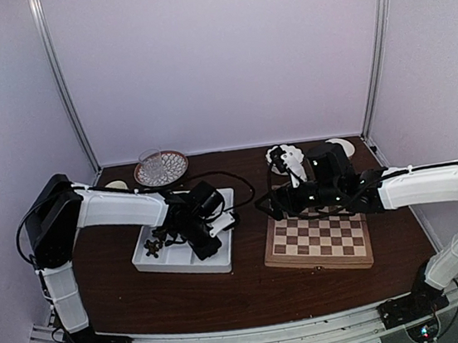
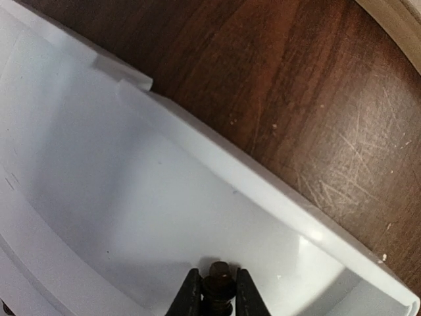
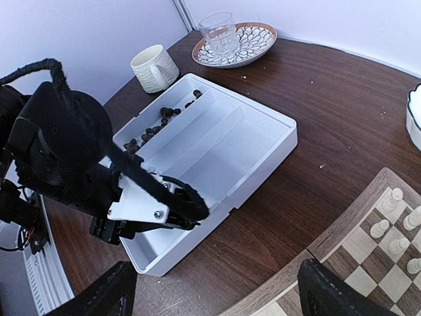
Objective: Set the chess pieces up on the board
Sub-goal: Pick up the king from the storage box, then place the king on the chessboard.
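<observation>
step: picking a dark piece out of the tray [image 1: 224, 264]; by the look of it the pick is just made, the carry to the board [image 1: 317, 240] not begun.
left tool [image 2: 218, 289]: clenched on a dark piece [image 2: 218, 284], low inside a bare white compartment by the tray's wall.
right tool [image 3: 210, 289]: released, fingers wide apart, hanging above the board's edge and holding nothing.
dark pieces [image 3: 152, 126]: a heap in the tray's narrow far compartment; none on the board that I can see.
board: on the desk [image 1: 252, 290] just right of the tray; pale pieces [image 3: 395, 227] stand along one edge.
next move: probably lift straight up over the tray wall, then let go of the piece while still near the tray.
risk: the piece is small and could slip.
</observation>
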You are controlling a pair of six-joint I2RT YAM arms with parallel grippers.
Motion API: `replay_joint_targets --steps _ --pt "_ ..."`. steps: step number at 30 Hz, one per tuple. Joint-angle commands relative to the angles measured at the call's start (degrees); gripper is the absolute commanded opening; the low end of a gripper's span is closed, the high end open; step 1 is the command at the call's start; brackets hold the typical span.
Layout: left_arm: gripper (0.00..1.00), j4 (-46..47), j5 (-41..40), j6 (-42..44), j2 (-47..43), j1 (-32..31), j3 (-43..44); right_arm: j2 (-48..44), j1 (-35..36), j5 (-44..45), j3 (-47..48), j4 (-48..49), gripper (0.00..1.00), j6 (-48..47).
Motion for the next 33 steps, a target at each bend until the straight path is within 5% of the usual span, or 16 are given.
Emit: replay_joint_targets --steps 1,19,24,33 --pt "0.12 2.53 -0.21 -0.75 -5.29 0.18 -4.39 -1.18 0.08 0.18 -0.56 1.49 0.88 0.08" --pt "0.1 23.04 7.91 -6.53 -23.39 0.19 -18.65 -0.48 0.22 -3.88 0.43 2.01 0.88 -0.28" --pt "0.1 28.98 14.66 -11.19 -22.2 0.06 -16.95 -3.74 0.16 -0.47 -1.58 2.25 0.89 -0.45" --pt "0.1 43.17 13.48 -18.15 -13.37 -2.33 -12.84 -12.98 -2.08 10.34 -7.01 -3.38 0.9 1.7"
